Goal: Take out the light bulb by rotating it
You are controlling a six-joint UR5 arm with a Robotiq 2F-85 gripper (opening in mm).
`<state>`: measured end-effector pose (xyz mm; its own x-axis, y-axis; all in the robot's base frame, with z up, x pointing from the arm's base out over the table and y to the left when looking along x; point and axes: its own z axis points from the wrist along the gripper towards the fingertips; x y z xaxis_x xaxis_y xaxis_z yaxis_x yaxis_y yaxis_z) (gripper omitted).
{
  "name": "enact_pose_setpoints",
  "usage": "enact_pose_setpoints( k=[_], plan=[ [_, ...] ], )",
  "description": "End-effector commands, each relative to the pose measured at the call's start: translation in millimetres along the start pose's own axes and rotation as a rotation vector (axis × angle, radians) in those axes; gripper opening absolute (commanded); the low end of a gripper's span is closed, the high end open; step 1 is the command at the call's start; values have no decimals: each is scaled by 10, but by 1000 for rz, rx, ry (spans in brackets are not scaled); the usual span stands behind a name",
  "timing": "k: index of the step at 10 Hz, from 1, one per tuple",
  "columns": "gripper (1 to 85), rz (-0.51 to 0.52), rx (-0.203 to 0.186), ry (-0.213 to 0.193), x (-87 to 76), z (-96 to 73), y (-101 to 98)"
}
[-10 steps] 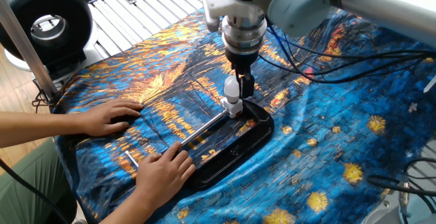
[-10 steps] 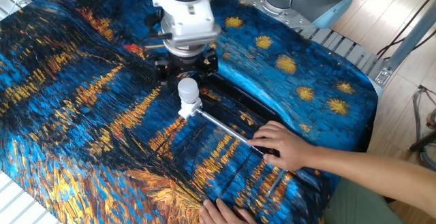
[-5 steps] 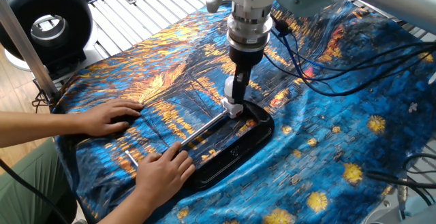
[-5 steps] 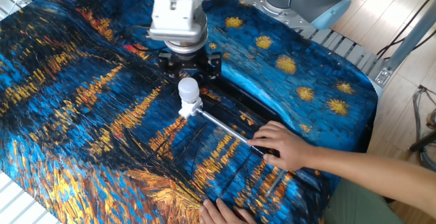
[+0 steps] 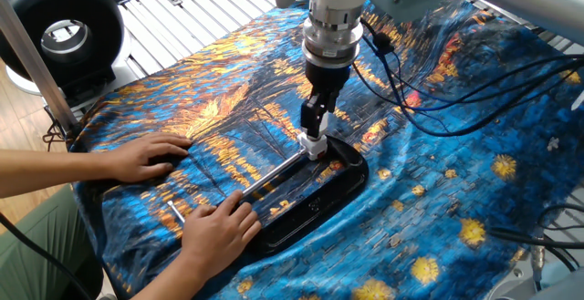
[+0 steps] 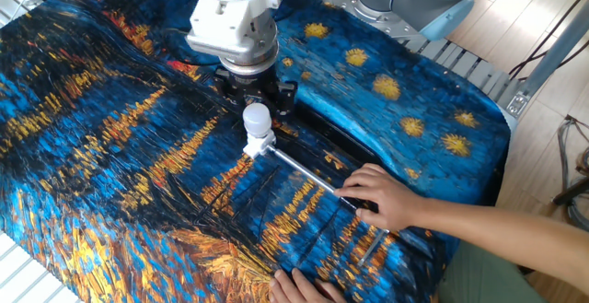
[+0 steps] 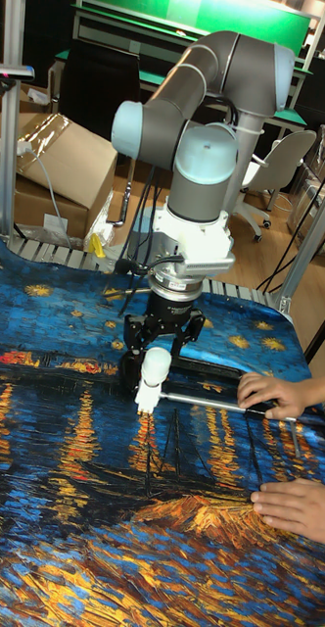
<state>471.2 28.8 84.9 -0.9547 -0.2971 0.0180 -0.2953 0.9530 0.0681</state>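
Black tray [image 5: 342,191] on the blue-and-gold cloth [image 6: 110,156] covering the bench — beside it the white socket [image 6: 260,145] on its metal rod [image 6: 304,174]. Light bulb [image 6: 256,119] upright in the socket, globe up. Claw [image 7: 162,338] straddles the bulb from above, fingers to either side — can't tell if they touch. A person's hand [image 6: 382,197] holds the rod; the other hand [image 5: 137,159] lies flat on the cloth.

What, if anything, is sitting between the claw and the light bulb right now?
Nothing visible does. The claw hangs right at the light bulb, its fingers down beside the globe. Whether they touch it cannot be told. The bulb sits in the white socket.
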Motion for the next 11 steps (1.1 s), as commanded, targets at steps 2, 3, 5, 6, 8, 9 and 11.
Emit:
enact_pose_setpoints(
  k=[2,3,5,6,8,9,11],
  plan=[
    [593,107,-8,-4,-50,3,22],
    [580,121,-5,-1,-46,6,15],
    [530,143,-3,4,-34,7,11],
    [480,155,-2,7,-25,8,9],
    [420,177,0,12,-13,12,4],
    [400,181,-3,10,-19,12,11],
    [347,190,8,10,-15,13,-15]
  ],
)
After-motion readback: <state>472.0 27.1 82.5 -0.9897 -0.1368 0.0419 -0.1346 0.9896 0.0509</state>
